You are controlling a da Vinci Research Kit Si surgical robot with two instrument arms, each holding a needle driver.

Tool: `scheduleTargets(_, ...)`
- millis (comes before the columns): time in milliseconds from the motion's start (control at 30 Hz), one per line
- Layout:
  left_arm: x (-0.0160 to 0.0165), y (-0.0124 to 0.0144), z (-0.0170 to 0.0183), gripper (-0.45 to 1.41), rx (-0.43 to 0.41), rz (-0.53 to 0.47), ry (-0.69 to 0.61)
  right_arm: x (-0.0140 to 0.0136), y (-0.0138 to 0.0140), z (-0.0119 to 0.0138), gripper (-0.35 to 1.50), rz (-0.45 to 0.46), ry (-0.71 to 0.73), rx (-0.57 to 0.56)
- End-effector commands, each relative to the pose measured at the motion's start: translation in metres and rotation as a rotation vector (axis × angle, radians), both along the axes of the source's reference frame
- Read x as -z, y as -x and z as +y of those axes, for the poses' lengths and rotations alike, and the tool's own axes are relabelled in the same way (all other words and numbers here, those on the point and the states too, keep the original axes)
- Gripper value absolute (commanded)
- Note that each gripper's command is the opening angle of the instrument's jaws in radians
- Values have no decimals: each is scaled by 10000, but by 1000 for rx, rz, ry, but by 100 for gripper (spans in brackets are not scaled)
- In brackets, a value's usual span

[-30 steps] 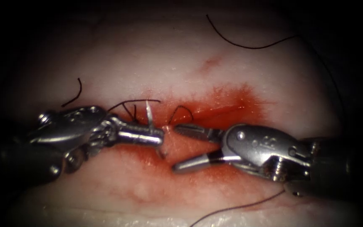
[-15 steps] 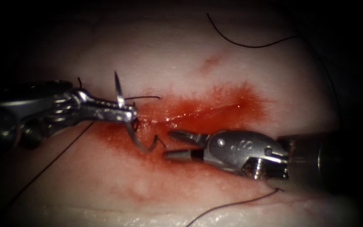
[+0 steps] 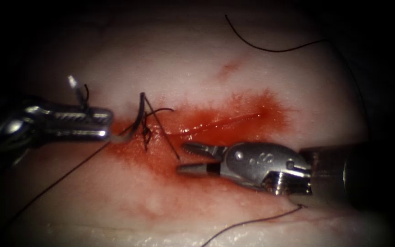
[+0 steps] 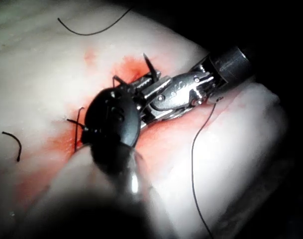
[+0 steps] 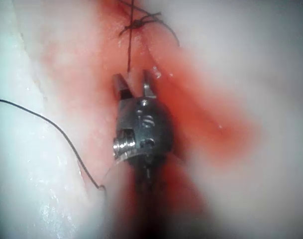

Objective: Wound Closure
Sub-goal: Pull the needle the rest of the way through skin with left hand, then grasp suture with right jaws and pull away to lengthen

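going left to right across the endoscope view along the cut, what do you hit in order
Left tool, jaws shut on the needle → knotted thread at the cut's left end → right tool, jaws open and holding nothing, with the red fluid just above it.

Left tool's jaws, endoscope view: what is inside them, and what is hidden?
The left tool grips the needle, free of the tissue; its point rises above, the clamped stretch is covered. The right tool is open, empty.

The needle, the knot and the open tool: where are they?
needle point(image 3: 72, 83), endoscope view, its bright tip above the left tool's jaws.
knot point(image 3: 146, 131), endoscope view, its dark tangle.
right tool point(image 3: 193, 158), endoscope view, between its parted jaws.
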State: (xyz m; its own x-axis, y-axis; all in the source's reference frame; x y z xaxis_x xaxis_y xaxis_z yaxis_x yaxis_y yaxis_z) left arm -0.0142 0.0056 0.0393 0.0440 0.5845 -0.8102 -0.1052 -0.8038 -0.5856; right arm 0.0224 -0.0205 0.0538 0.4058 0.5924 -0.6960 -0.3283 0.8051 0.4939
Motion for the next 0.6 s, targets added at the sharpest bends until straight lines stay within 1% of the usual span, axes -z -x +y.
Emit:
scheduleTargets(33, -1, 4, 0, -45, 3, 20, 45, -4, -7, -3, 47, 4, 0, -1)
scheduleTargets(100, 9, 0, -2, -45, 13, 70, 139, -3, -7, -3, 49, 10, 6, -3)
scheduleTargets(167, 19, -2, -4, -45, 16, 102, 182, 0, -7, -1, 52, 15, 5, -8)
scheduleTargets(233, 31, -6, -4, -45, 35, 124, 229, 3, -7, 1, 54, 24, 4, -16)
scheduleTargets(267, 46, -10, -3, -45, 64, 137, 275, 7, -8, 2, 54, 26, 0, -19)
scheduleTargets(300, 46, -10, -3, -45, 64, 137, 275, 7, -8, 2, 54, 26, 0, -19)
scheduleTargets(400, 68, -14, -4, -45, 110, 154, 330, 10, -8, 3, 54, 27, -3, -20)
scheduleTargets(433, 75, -14, -5, -45, 119, 159, 338, 10, -9, 3, 56, 27, -4, -20)
scheduleTargets(467, 85, -13, -8, -45, 127, 160, 360, 13, -9, 3, 62, 32, -5, -24)
scheduleTargets(500, 85, -13, -8, -45, 127, 160, 360, 13, -9, 3, 62, 32, -5, -24)
scheduleTargets(533, 94, -9, -15, -45, 128, 159, 363, 16, -10, 4, 67, 37, -7, -28)
scheduleTargets(600, 95, -8, -19, -45, 128, 160, 366, 18, -10, 5, 71, 39, -9, -31)
